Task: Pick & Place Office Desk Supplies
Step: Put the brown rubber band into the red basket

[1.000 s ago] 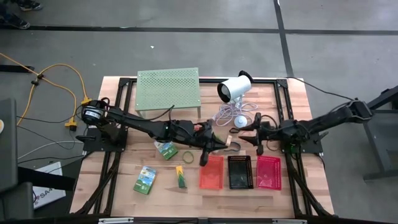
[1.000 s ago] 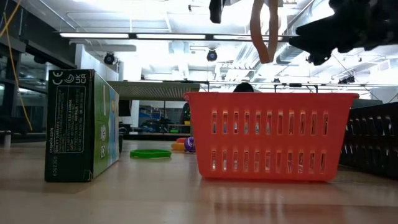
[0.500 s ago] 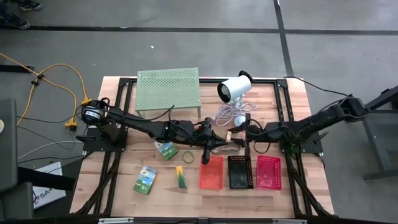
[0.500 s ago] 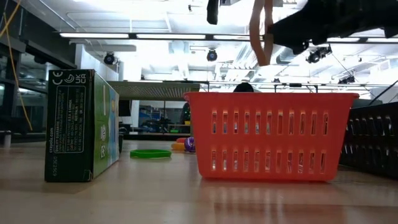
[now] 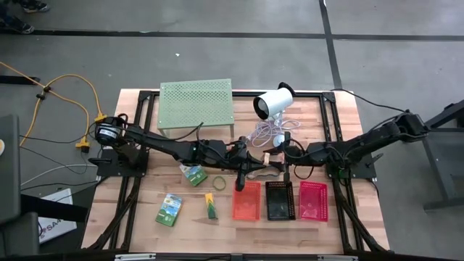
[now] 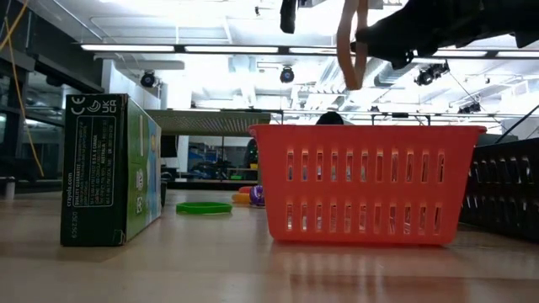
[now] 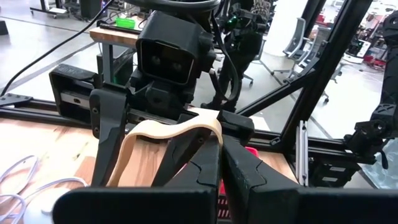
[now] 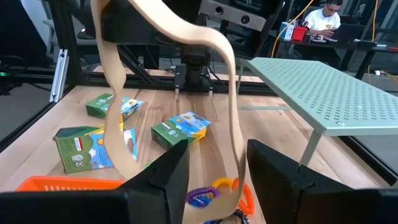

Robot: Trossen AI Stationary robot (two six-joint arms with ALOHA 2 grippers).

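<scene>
High view, looking straight down: the pale wooden worktop (image 5: pixel 145 217) carries a large pale-green perforated metal stand (image 5: pixel 196 105), then three small slatted mesh baskets in a row, red (image 5: pixel 246 201), black (image 5: pixel 280 200) and pink (image 5: pixel 313 201), and small flat green card packs (image 5: pixel 168 209).

My left claw (image 5: pixel 262 168) hangs above the red basket's far edge, pinched fully shut on a tan rubber band (image 8: pixel 118 81), a broad, soft, matte loop drooping from it. My right claw (image 5: pixel 284 158) sits just beside it, jaws parted around the band's hanging side (image 6: pixel 349 42), gripping nothing yet.

To pass it well, I judge the right claw should close squarely on the flat strip before the left lets go, avoiding twist or stretch.
</scene>
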